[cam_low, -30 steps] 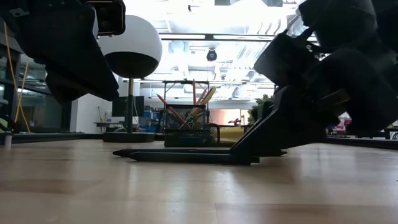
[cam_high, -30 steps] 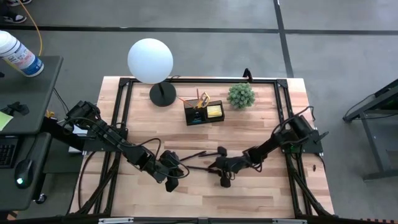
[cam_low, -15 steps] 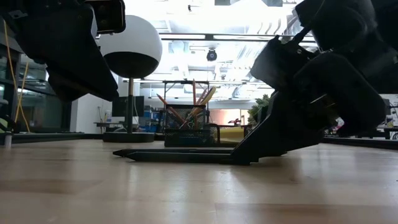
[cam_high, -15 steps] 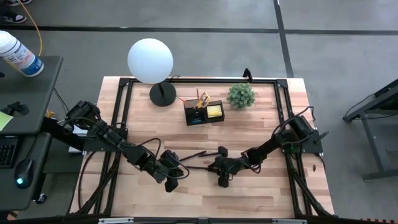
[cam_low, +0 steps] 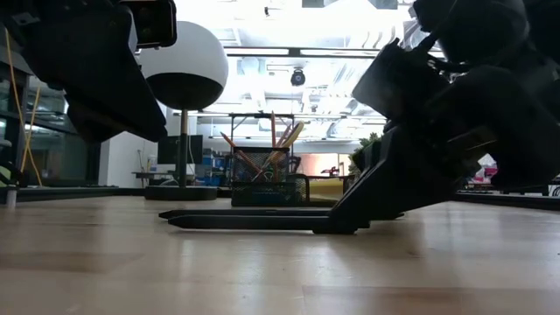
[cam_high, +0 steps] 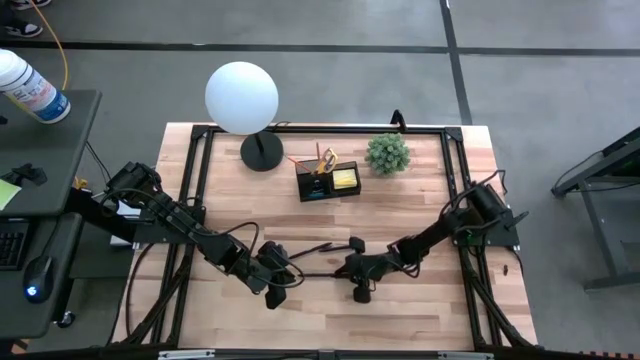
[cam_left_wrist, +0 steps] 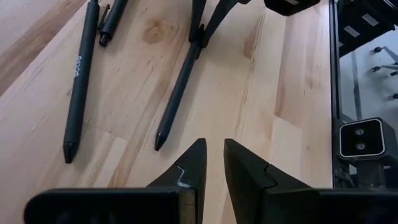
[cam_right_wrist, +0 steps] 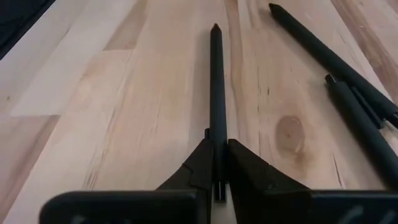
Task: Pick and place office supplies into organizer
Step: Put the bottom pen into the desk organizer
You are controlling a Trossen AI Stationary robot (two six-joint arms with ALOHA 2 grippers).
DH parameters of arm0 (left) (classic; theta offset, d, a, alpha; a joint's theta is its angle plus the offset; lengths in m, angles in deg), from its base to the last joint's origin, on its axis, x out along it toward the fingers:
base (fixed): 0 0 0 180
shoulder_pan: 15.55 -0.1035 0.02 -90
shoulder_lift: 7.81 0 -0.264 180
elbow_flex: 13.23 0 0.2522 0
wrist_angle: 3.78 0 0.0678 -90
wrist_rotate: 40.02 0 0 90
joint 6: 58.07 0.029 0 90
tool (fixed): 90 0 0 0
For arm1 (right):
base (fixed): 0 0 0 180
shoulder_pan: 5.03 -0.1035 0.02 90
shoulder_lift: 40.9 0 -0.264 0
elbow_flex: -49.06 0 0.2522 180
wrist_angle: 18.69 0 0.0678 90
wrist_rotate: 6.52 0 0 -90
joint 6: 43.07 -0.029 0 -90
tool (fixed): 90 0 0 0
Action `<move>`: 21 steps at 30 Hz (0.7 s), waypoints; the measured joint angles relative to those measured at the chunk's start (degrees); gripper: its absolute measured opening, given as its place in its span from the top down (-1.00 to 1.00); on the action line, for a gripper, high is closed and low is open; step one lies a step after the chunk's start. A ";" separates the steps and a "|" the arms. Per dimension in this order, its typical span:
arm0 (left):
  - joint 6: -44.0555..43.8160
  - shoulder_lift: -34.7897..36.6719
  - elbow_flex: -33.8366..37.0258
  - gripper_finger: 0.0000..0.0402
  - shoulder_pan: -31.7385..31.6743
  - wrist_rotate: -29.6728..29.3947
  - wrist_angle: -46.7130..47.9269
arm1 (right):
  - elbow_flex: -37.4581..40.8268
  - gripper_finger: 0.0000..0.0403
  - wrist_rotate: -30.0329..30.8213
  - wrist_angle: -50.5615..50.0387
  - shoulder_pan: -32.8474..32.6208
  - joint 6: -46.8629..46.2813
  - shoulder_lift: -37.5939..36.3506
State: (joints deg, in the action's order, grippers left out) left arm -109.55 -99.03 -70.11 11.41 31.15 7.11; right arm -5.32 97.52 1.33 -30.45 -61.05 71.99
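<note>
Right tool (cam_right_wrist: pixel 216 163) is down on the surface (cam_high: pixel 420 190), fingers pinched onto the near end of a dark pen (cam_right_wrist: pixel 216 93) — the right wrist view shows the pen's barrel running straight out between the two tips, in line with the tool's own axis. So the grip is at one end, not at the balance point; my read is the far tip will droop when it lifts.

In the low view the pen (cam_low: pixel 245 222) lies flat on the wood, not yet raised. Two more dark pens (cam_right_wrist: pixel 336 68) lie just beside it, angled off and not touching the gripped one.

Left tool (cam_left_wrist: pixel 211 168) sits near the front of the surface, fingers almost together with a thin gap, holding nothing. The left wrist view has it aimed at the same cluster of pens from the opposite end, the nearest pen's tip just ahead of it. Left arm looks parked.

The organizer (cam_high: pixel 328 180) stands toward the back of the surface, between the lamp (cam_high: pixel 243 100) and the plant (cam_high: pixel 387 153), well apart from the right tool. It already holds scissors, pencils and a yellow pad.

Key relation: the organizer lies beyond the right tool, across the surface, and the pen lies roughly crosswise to that line — it needs lifting and tipping upright before it drops into a compartment. Right arm has the job.
</note>
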 joint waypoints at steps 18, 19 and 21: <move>-1.33 0.00 0.00 0.77 0.04 1.07 -0.30 | 0.31 0.88 0.59 -16.06 6.38 9.91 -15.87; -1.33 0.00 0.00 0.77 0.04 0.89 -0.30 | 0.33 0.88 0.69 -16.97 6.63 10.39 -17.09; -1.34 0.00 0.00 0.77 0.04 0.13 -0.31 | 0.30 0.88 1.44 -18.69 7.09 10.99 -19.74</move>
State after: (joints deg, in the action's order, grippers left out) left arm -110.89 -99.03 -70.11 11.45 31.28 6.80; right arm -5.02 98.96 -17.36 -23.36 -50.06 52.25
